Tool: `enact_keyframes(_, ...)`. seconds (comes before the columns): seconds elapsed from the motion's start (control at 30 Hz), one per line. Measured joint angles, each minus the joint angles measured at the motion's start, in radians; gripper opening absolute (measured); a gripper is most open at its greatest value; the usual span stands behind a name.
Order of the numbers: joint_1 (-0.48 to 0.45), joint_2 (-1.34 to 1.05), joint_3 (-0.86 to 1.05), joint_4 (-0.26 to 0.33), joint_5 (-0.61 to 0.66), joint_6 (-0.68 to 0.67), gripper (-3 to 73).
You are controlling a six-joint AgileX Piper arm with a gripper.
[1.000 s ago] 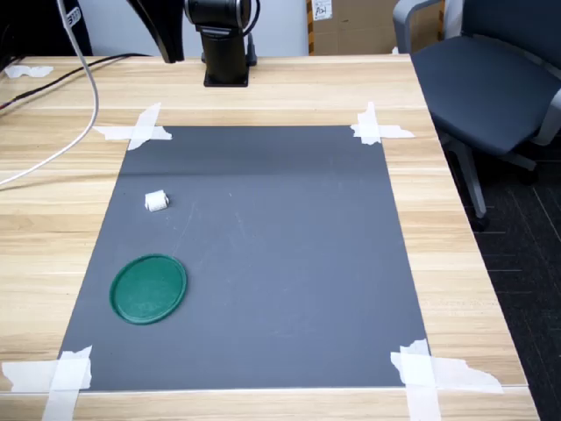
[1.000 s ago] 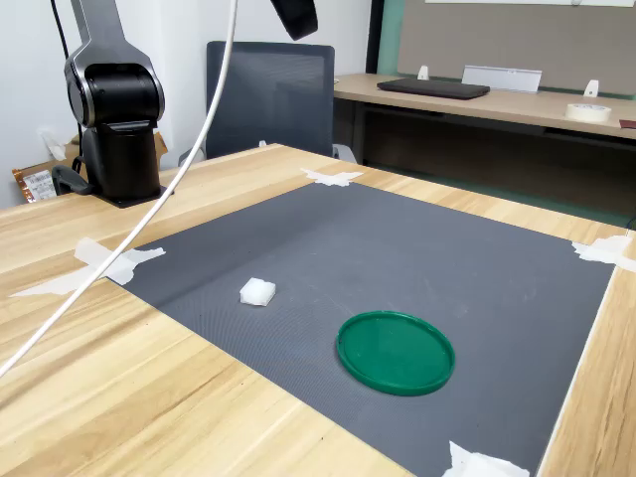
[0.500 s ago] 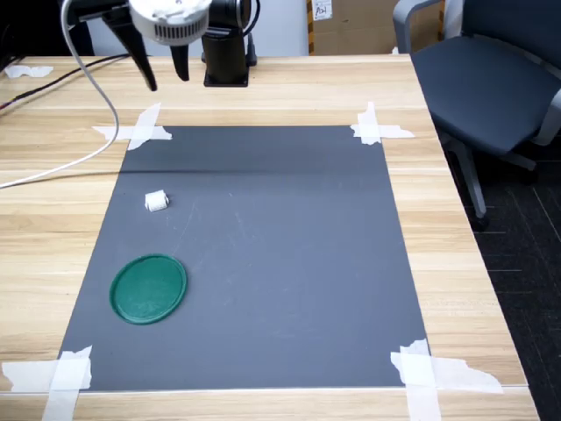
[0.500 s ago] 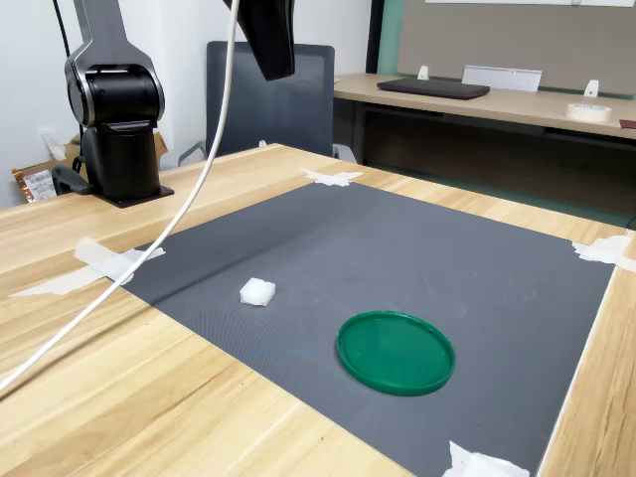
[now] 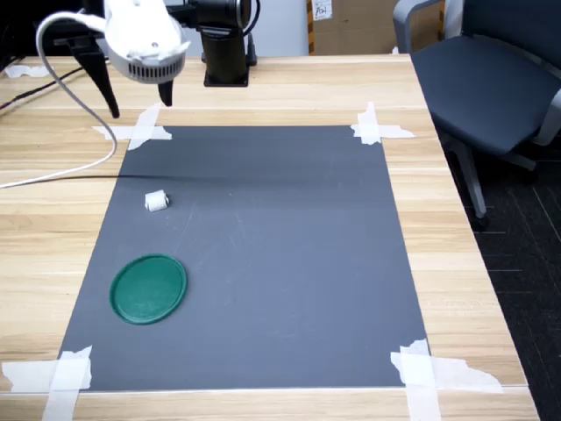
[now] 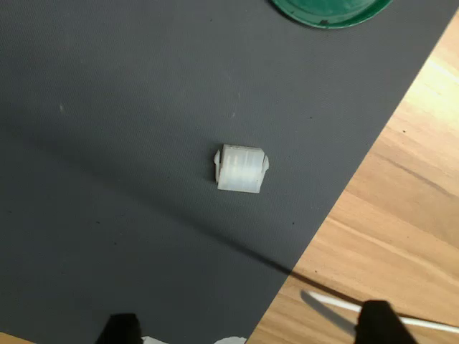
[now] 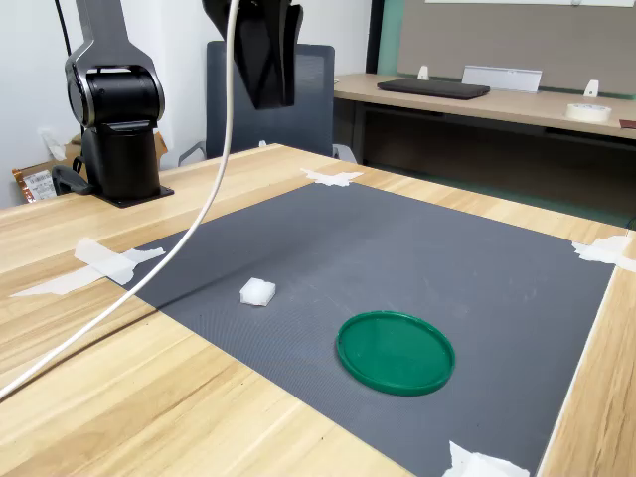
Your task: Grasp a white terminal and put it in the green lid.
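The white terminal (image 5: 156, 201) (image 7: 257, 291) lies on the dark grey mat, a small ridged block near the first exterior view's left edge of the mat. In the wrist view the white terminal (image 6: 242, 168) shows well below the camera. The green lid (image 5: 149, 288) (image 7: 396, 352) rests flat on the mat, a short way from the terminal and apart from it; only its rim (image 6: 330, 11) enters the wrist view. My gripper (image 5: 138, 96) (image 7: 266, 70) hangs high in the air above the mat's far left corner, open, its dark fingertips (image 6: 381, 322) spread wide with nothing between them.
The grey mat (image 5: 263, 263) is taped to a wooden table (image 5: 465, 263) with white tape strips (image 5: 136, 132) at its corners. A white cable (image 5: 53, 171) trails from the wrist across the table. The arm's black base (image 5: 223, 53) stands at the back. An office chair (image 5: 491, 79) is beside the table.
The arm has swung down and toward the first exterior view's left, bringing the gripper lower over the mat's far left corner. The terminal and lid have not moved.
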Motion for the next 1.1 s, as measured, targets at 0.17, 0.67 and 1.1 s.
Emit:
enact_keyframes(0.17, -0.054, 0.043, 0.0, 0.003, -0.024, -0.049, 57.9)
enact_keyframes(0.67, -0.118, 0.136, 0.154, 0.047, -0.173, -0.215, 57.9)
enact_keyframes(1.1, -0.118, 0.21, 0.235, 0.11, -0.333, -0.314, 57.9)
